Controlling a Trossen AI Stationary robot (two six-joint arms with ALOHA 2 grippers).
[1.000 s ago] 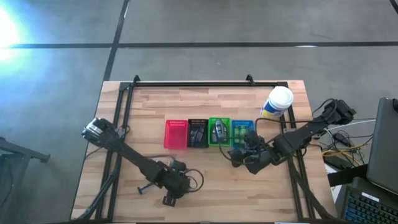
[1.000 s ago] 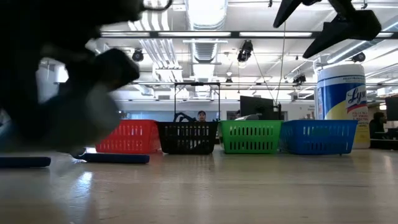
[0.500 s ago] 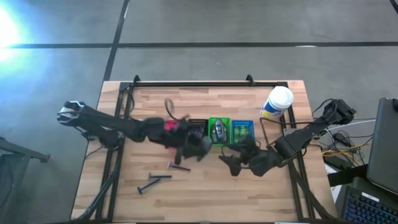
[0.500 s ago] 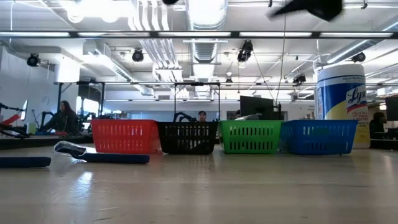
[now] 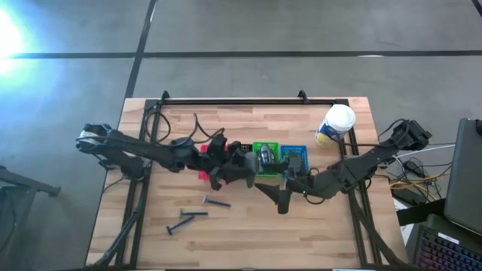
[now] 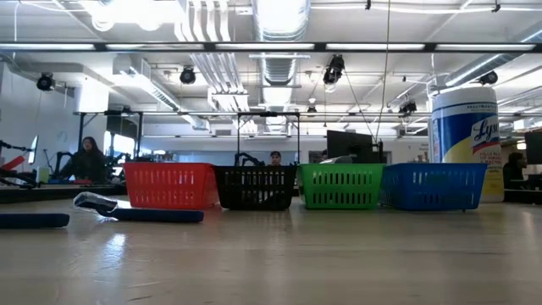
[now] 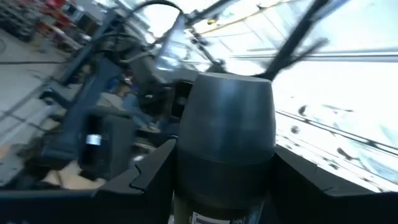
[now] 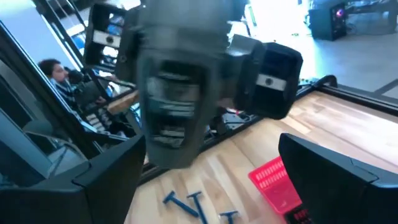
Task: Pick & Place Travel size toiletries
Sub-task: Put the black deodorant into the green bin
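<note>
My left gripper reaches from the table's left and hangs over the red basket and the black basket, shut on a short dark grey tube. My right gripper floats just near of the green basket and blue basket, its fingers spread wide. A blurred grey item shows ahead of it, beside the left arm's gripper; what holds it, I cannot tell. Three thin razors lie flat on the wood. My left gripper pinches the dark tube between its two fingers, one on each side of the tube's lower body. The tube's rounded end points away from the wrist. It is lifted clear, above the baskets.
The large white-capped canister stands near the far right corner. The red, black, green and blue baskets sit in a row mid-table. Bare wood lies along the near edge. A dark-handled razor lies left of them.
My left arm has swung up from the near edge, by the razors, toward the far side and right, and now hangs over the red and black baskets. My right gripper has risen and shifted slightly left. The razors have stayed put.
</note>
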